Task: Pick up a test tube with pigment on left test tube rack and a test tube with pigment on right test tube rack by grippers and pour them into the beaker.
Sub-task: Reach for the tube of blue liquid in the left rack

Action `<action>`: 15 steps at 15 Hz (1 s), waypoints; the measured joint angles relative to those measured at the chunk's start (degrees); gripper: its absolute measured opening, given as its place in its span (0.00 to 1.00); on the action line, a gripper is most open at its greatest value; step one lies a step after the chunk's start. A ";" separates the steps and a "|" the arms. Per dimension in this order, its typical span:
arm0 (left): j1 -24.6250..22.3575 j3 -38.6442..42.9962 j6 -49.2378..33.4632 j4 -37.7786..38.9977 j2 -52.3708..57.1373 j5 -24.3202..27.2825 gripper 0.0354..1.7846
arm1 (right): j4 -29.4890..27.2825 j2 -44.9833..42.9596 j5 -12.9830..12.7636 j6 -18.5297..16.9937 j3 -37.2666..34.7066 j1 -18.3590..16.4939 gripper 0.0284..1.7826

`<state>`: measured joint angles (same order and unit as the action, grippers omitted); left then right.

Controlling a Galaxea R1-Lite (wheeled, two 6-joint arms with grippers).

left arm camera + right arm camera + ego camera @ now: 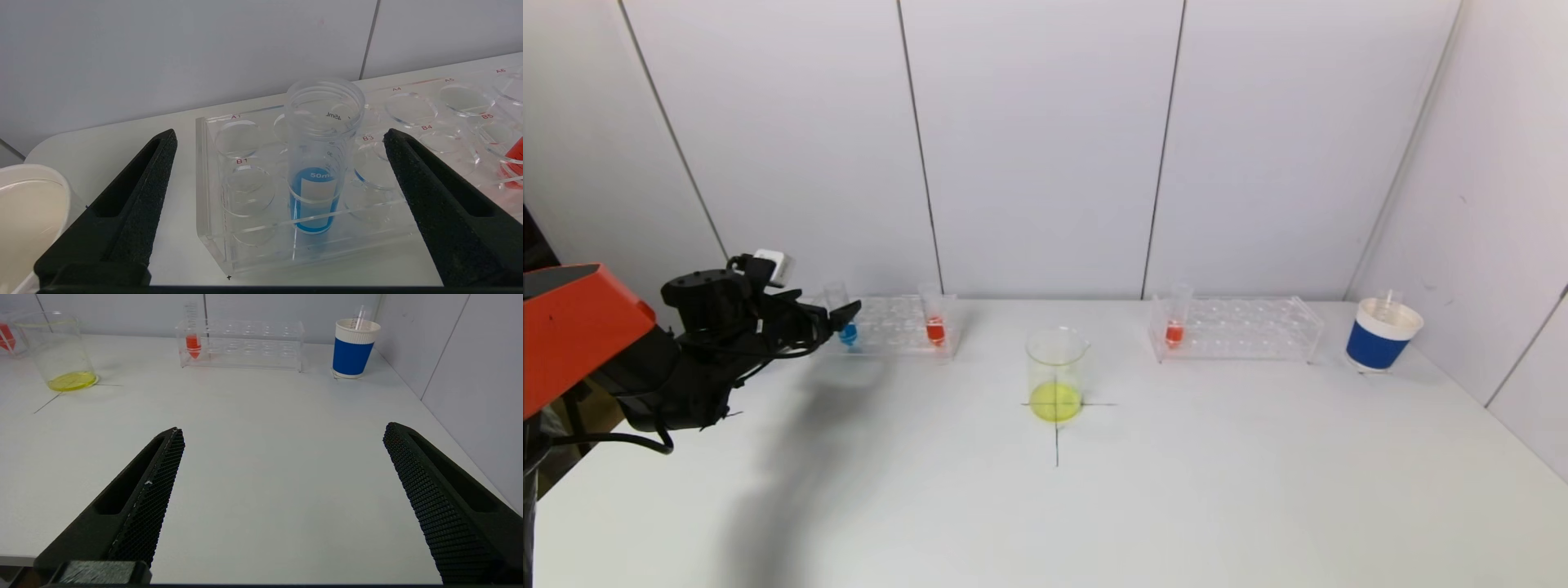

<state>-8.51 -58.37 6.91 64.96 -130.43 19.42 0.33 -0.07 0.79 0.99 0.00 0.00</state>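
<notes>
Two racks stand along the far edge of the counter [1258, 490], with the beaker [1057, 374] between them and nearer the robot, on a drawn cross, a little yellow liquid in its bottom. The left rack [890, 327] carries a blue tube [322, 163] near its outer end and a red tube [934, 317] near its inner end; the right rack [1241, 328] carries one red tube [1175, 314] at its inner end. A blue cup [1380, 333] stands beyond the right rack, close to the side wall.

Room is generous in front: the broad near half of the counter is bare, so both arms have a free path to the beaker. It is tight behind, where the racks sit close to the back wall.

The left gripper [278, 139] hovers just short of the blue tube, jaws spread wide and holding nothing, the tube lined up between them. A white cup [28, 212] sits just beside its outer finger. The right gripper [282, 433] hangs low over the near counter, well apart from its rack, jaws wide and empty.

Likely risks: the jaws could strike the light clear rack and shove it, or close off-centre and tilt the open tube, spilling pigment. A lift that is not straight up could drag the rack along. The beaker is light and easily tipped by a careless pour.
</notes>
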 joint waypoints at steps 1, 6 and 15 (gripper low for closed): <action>0.00 -0.09 0.00 -0.02 -0.09 0.00 0.99 | 0.00 0.00 -0.02 0.00 0.00 0.00 0.99; 0.00 -0.17 0.00 -0.05 -0.13 0.00 0.99 | 0.00 0.00 -0.02 0.00 0.00 0.00 0.99; 0.11 -0.52 0.05 -0.17 -0.17 0.06 0.99 | -0.02 0.00 0.00 0.00 0.00 0.00 0.99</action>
<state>-8.40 -58.89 6.96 64.79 -130.60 19.48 0.30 -0.07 0.79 0.99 0.00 0.00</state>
